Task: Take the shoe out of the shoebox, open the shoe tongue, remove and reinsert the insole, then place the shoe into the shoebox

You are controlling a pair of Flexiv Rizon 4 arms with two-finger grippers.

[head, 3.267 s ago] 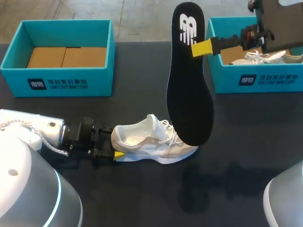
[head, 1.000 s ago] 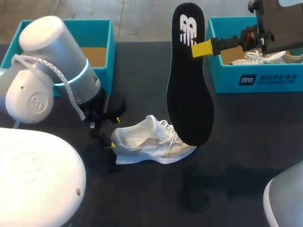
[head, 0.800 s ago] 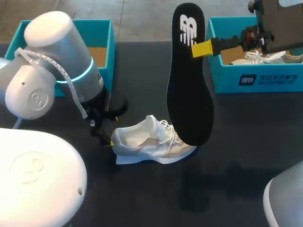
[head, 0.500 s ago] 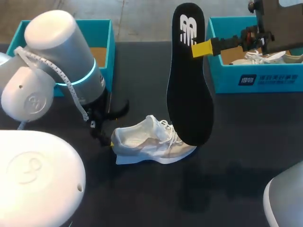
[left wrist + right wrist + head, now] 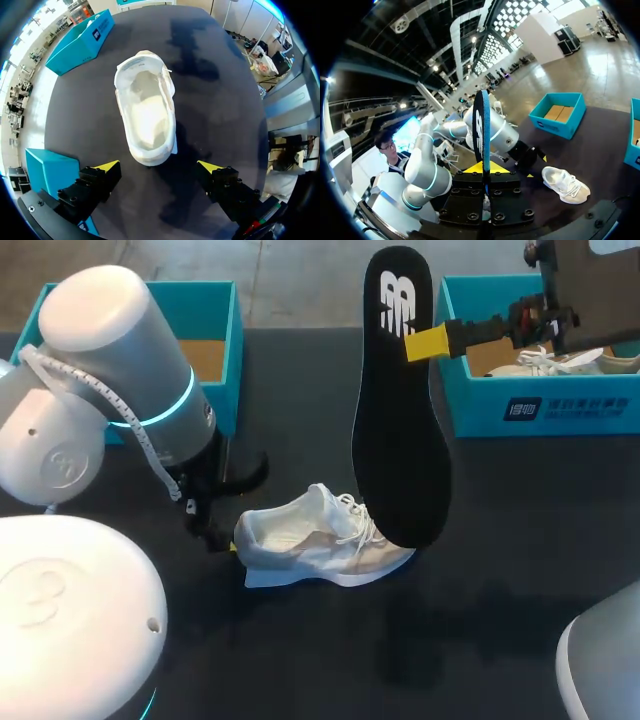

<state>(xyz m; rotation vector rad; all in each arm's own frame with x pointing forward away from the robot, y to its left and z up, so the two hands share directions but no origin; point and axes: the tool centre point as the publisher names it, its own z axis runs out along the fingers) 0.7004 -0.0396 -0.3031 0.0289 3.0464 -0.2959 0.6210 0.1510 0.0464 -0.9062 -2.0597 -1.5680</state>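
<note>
A white shoe (image 5: 322, 538) lies on its sole on the dark table (image 5: 500, 540), toe to the right. My left gripper (image 5: 231, 542) is at its heel, pointing down. In the left wrist view this gripper (image 5: 159, 166) is open wide, and the heel of the shoe (image 5: 146, 114) sits just ahead, between the two tips, touching neither. The shoe's inside is bare. My right gripper (image 5: 426, 342) is shut on the black insole (image 5: 396, 410), which hangs upright above the shoe's toe. In the right wrist view the insole (image 5: 481, 125) stands edge-on between the yellow tips (image 5: 481, 168).
A teal shoebox (image 5: 215, 310) at the back left is half hidden by my left arm (image 5: 120, 390). A second teal shoebox (image 5: 540, 405) at the back right holds another white shoe (image 5: 560, 362). Both boxes show in the left wrist view (image 5: 82, 42) (image 5: 50, 170).
My left arm has risen, and its gripper has turned from level to pointing down at the shoe's heel. The right arm and the insole have not moved.
</note>
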